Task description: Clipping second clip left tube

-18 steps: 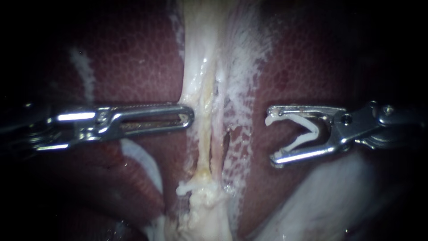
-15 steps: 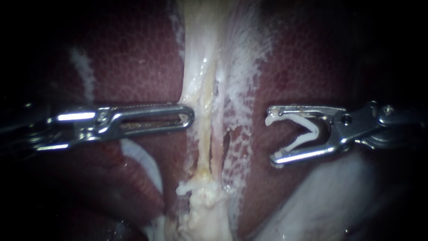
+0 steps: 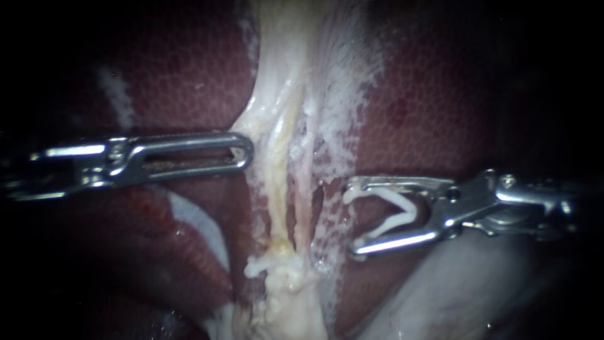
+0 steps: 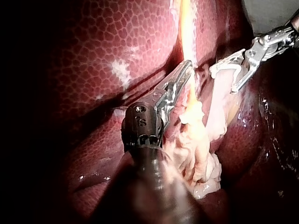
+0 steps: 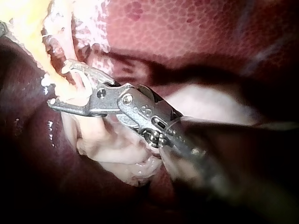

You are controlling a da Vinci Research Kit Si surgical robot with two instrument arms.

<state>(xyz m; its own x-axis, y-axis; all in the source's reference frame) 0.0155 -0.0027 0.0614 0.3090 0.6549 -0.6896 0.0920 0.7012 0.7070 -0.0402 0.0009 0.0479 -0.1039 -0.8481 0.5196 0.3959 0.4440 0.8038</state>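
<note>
with jaws of the left instrument clamped on tissue at nine o'clock, the right instrument, jaws gripping an open clip, likely needed to straddle the left tube fully.

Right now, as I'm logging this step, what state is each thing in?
Left instrument: end effector shut on pale tissue beside the tube, pulling it sideways.
Right instrument: end effector holds the clip, jaws standing apart.
Clip: open, seated in both jaws, not around anything.
Tube: stretched lengthwise, outside the clip's legs.
</note>
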